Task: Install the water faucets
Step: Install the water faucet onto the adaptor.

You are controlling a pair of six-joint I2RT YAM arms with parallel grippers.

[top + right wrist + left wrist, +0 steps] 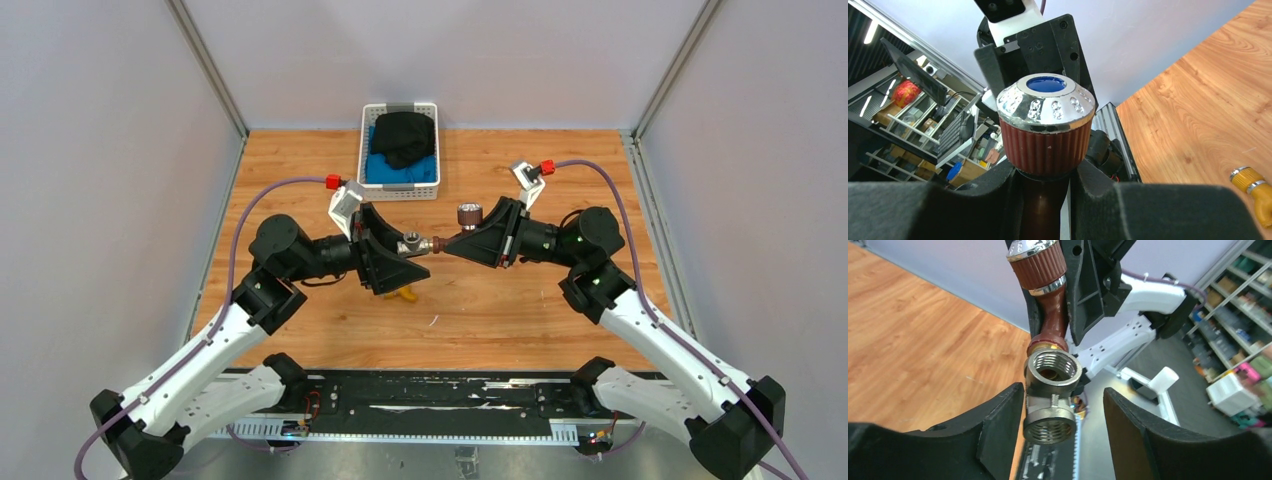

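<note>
Starting at the left, the left gripper (pixel 1064 412) is seen held above the wooden table (pixel 520 310), pointing toward the middle. Its jaws are parted to a middling width, and nothing is clamped between them. A stubby grey fitting (pixel 1050 395) with threaded openings is framed by the two fingers: one pad (pixel 1005 420) is seen touching or just beside its side, while the other pad (pixel 1128 425) is kept apart from it by a clear gap. Below that gripper, the brass-yellow faucet (pixel 404 293) is laid on the table, partly hidden by the fingers in the top view. At the back of the table, a white basket (pixel 364 150) is placed, with a black cloth (pixel 405 138) piled over a blue one (pixel 400 172).

Further right, the reddish-brown faucet (pixel 1052 315) is held in the air between the two arms, its gold-coloured end set against the grey fitting. How far the two are joined cannot be told. Its round knob (pixel 1046 107), silvery with a blue centre, is turned upward. The right gripper (pixel 1045 200) is closed narrowly on the faucet's dark body just beneath the knob, with both pads pressed against it.
</note>
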